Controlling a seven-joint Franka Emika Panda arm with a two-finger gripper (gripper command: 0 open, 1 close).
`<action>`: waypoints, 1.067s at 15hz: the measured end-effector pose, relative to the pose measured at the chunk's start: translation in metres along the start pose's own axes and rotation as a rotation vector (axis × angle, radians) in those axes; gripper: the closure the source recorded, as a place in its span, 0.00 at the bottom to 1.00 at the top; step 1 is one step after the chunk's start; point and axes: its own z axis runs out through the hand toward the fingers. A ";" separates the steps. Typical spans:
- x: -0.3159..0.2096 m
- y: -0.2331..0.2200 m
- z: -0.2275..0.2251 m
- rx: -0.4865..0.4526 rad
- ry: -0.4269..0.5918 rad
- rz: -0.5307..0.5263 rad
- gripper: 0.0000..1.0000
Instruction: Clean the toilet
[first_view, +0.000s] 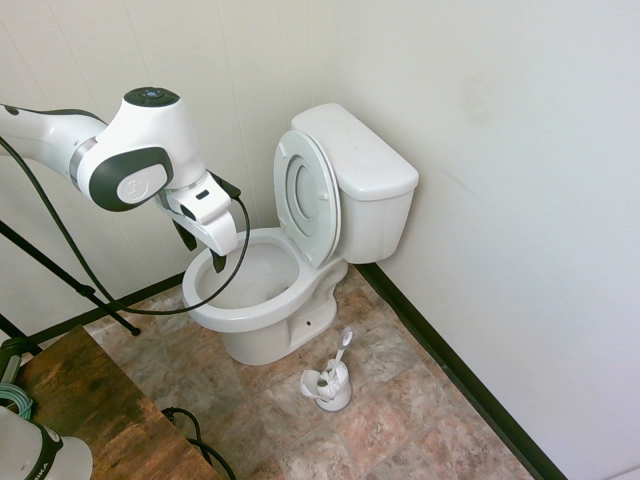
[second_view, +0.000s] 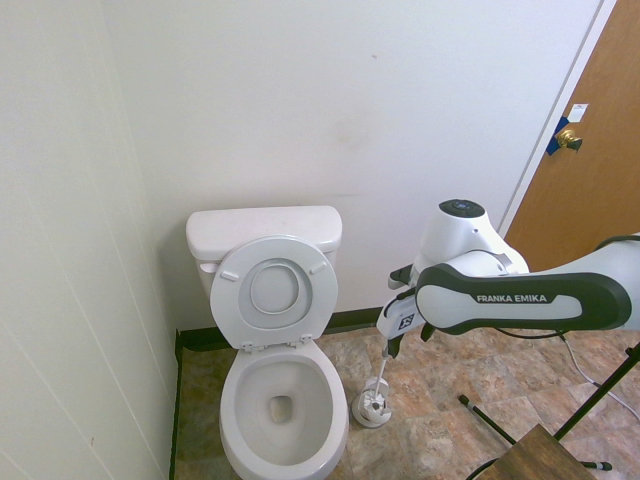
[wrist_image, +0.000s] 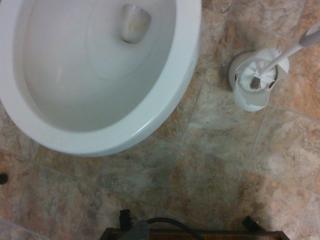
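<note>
So the toilet stands against the wall in the corner of the room, its lid and ring seat tipped up against the tank and the bowl open to view. In the wrist view the bowl looks mostly white, with a faint brownish tinge around the drain hole at the bottom. Just beside the bowl, on the tiled floor, sits the toilet brush in its small white holder, the handle leaning up and away from the toilet.

The tool hangs above the floor near the front rim of the bowl, pointing down, with its dark fingers spread apart and nothing between them. It touches neither the toilet nor the brush.

Judging from this, the work is at its very start: the brush is still parked and no scrubbing has begun. The next move likely calls for travelling across to the holder, lowering around the thin slanted handle, and pinching it firmly enough that it does not swivel when lifted out.

The only readable writing is "FRANKA EMIKA" on the arm's dark panel in the second exterior view. A wooden counter corner shows nearby.
</note>
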 end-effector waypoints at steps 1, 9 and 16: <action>0.000 -0.001 0.000 0.002 0.002 0.002 0.00; 0.151 -0.015 0.056 -0.048 0.001 0.236 0.00; 0.255 -0.020 0.196 -0.100 -0.094 0.367 0.00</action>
